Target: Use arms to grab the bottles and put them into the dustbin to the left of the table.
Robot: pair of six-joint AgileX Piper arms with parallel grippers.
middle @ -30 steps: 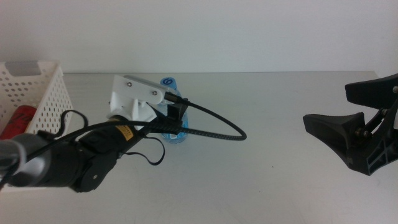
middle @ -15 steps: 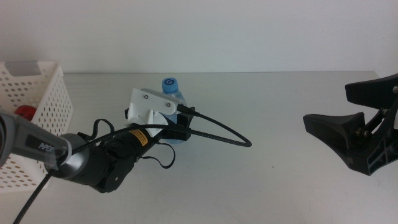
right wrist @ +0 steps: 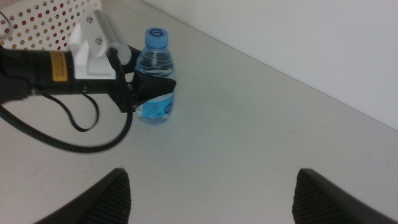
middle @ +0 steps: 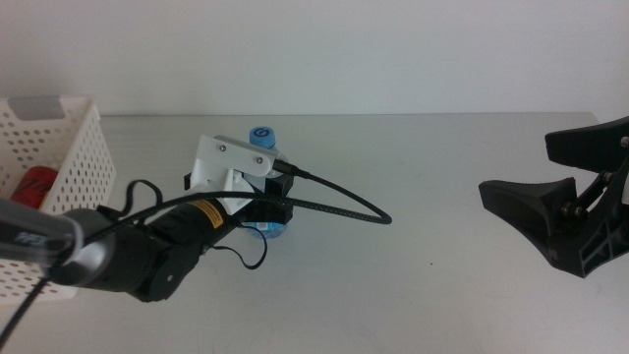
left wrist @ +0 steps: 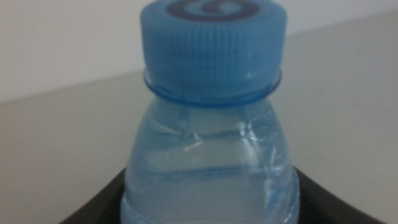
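The clear bluish water bottle point(middle: 261, 135) with a blue cap stands upright at mid-table. My left gripper point(middle: 269, 193) comes in from the left with its jaws closed around the bottle's body. The left wrist view shows the bottle point(left wrist: 211, 155) close up between the dark jaws. The right wrist view shows the bottle point(right wrist: 155, 74) with the left gripper point(right wrist: 152, 86) around its middle. My right gripper point(middle: 536, 211) waits open at the right, far from the bottle. The red can point(middle: 35, 187) lies inside the white dustbin point(middle: 69, 147) at the left. The yellow juice bottle is out of view.
A black cable point(middle: 344, 197) loops from the left wrist over the table to the right of the bottle. The dustbin's perforated wall point(right wrist: 43, 18) stands close behind the left arm. A pale wall runs along the table's far edge.
The left wrist moved down at the bottle, and the jaws closed around it. The bottle's cap has moved a little left. The right arm has not moved.
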